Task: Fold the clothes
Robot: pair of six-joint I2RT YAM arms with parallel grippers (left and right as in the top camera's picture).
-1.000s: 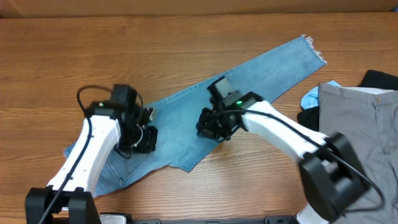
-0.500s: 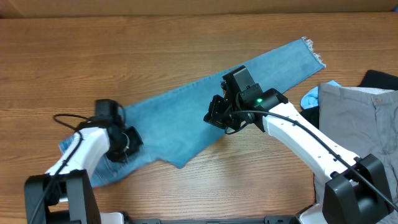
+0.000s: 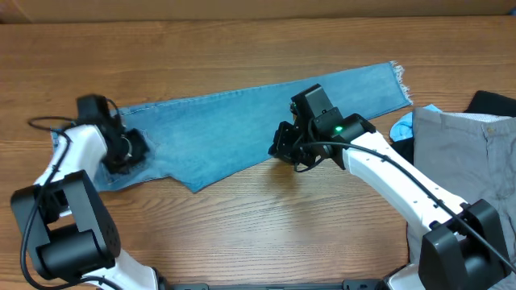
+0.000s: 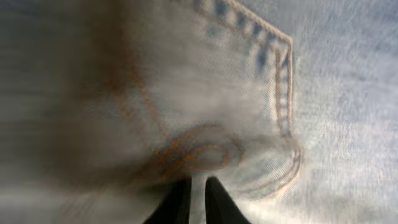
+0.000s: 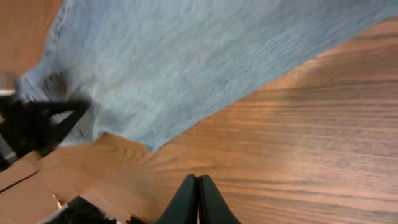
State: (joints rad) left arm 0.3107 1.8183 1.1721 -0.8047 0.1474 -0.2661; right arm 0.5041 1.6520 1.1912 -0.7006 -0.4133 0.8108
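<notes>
Leftmost, near the counter's [image 3: 242, 242] left edge: left tool [image 3: 126, 151], set down on the waist end of the jeans [image 3: 242, 129]. Its wrist view is blurred. The dark fingertips [image 4: 181, 202] stand a narrow slit apart over pale denim, just below a stitched back pocket [image 4: 249, 99]. Whether any cloth is nipped between them cannot be told.

Next, the jeans: one pair, light-blue denim, lying flat on the wood. Long axis runs across the counter from the left edge toward the far right corner, rising slightly to the right. Waist end points left, under the left tool. Frayed leg hem [image 3: 399, 80] points right and lies just short of the pile of other garments. The near edge slants, coming to a point [image 3: 193, 188] toward the counter's front edge, left of centre.

Centre: right tool [image 3: 280, 153], at the near edge of the jeans about midway along their length. Its wrist view shows the two fingers [image 5: 206, 202] pressed together with nothing between them, over bare wood, the denim edge lying ahead of them.

Right edge of the counter: pale-blue garment [image 3: 403, 127], crumpled, just beside the hem. Grey trousers [image 3: 459, 161], laid flat beside it. Black garment [image 3: 493, 103], behind the trousers.
</notes>
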